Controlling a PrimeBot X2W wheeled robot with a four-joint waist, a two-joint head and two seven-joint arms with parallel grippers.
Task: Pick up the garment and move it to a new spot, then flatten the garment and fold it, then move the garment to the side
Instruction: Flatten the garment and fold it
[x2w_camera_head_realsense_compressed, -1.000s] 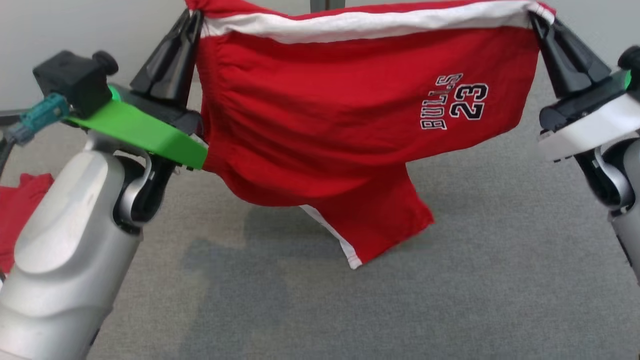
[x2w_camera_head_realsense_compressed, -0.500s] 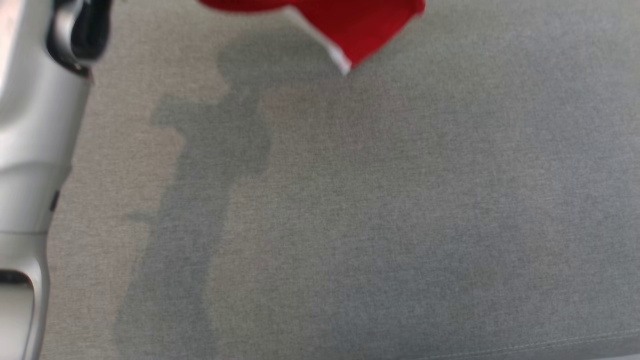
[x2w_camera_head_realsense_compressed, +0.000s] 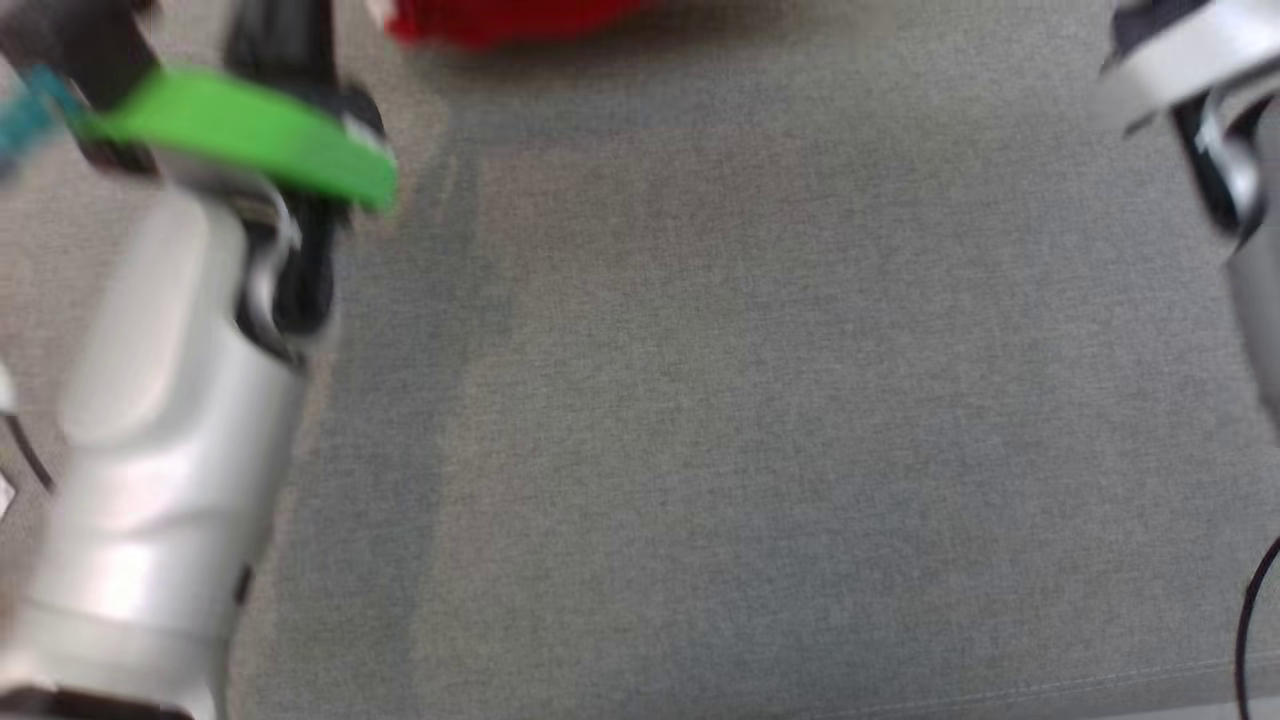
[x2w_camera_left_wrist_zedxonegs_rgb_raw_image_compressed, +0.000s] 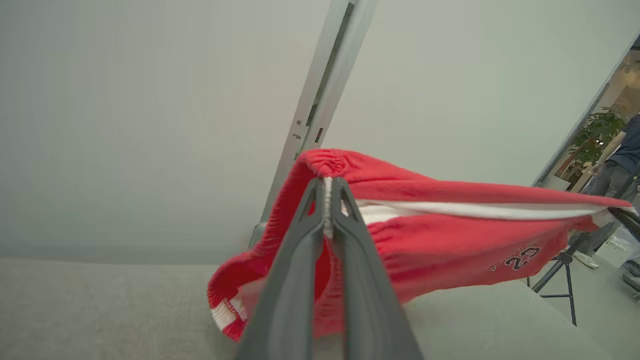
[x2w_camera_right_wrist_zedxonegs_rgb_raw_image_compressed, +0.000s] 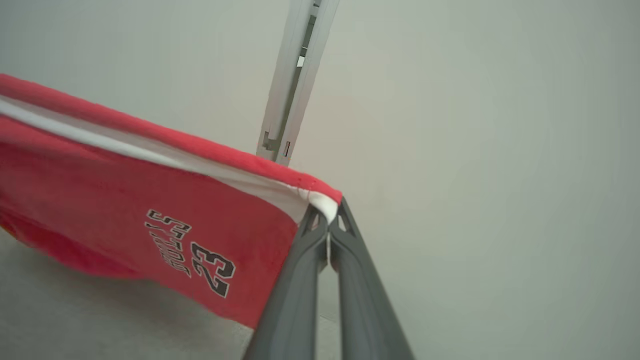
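Note:
The garment (x2w_camera_left_wrist_zedxonegs_rgb_raw_image_compressed: 450, 235) is a red pair of shorts with a white stripe and a black "23" print. It hangs stretched in the air between my two grippers, above the grey surface. My left gripper (x2w_camera_left_wrist_zedxonegs_rgb_raw_image_compressed: 327, 187) is shut on one gathered corner of its waistband. My right gripper (x2w_camera_right_wrist_zedxonegs_rgb_raw_image_compressed: 327, 220) is shut on the opposite white-edged corner of the garment (x2w_camera_right_wrist_zedxonegs_rgb_raw_image_compressed: 150, 210). In the blurred head view only a red strip of the garment (x2w_camera_head_realsense_compressed: 500, 20) shows at the top edge, with my left forearm (x2w_camera_head_realsense_compressed: 170, 400) at the left and my right wrist (x2w_camera_head_realsense_compressed: 1200, 90) at the upper right.
A wide grey fabric surface (x2w_camera_head_realsense_compressed: 750, 400) spreads below the arms. A pale wall with a vertical metal post (x2w_camera_left_wrist_zedxonegs_rgb_raw_image_compressed: 325, 85) stands behind. At the far right of the left wrist view a person (x2w_camera_left_wrist_zedxonegs_rgb_raw_image_compressed: 612, 170) stands beside a tripod (x2w_camera_left_wrist_zedxonegs_rgb_raw_image_compressed: 562, 270) and a plant.
The head camera has swung down and back, so the picture shifted and blurred. Both grippers keep their hold on the stretched garment, which now reaches lower towards the surface.

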